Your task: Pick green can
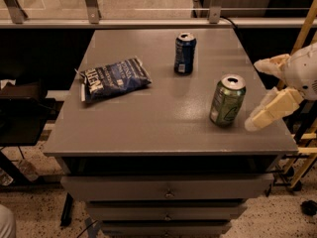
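Observation:
The green can (pixel 227 101) stands upright on the right side of the grey table (pixel 163 123), olive-green with a silver top and pale markings. My gripper (pixel 253 95) is just to the right of the can, at the table's right edge, about level with it. Its two cream fingers are spread apart, one tip (pixel 258 65) further back than the can and one (pixel 253 123) nearer the front edge. It holds nothing and does not touch the can.
A slim dark blue can (pixel 184 53) stands further back, towards the middle. A dark blue snack bag (pixel 113 79) lies on the left. Drawers sit under the tabletop. A glass railing runs behind, and a yellow wooden frame (pixel 304 33) stands at the right.

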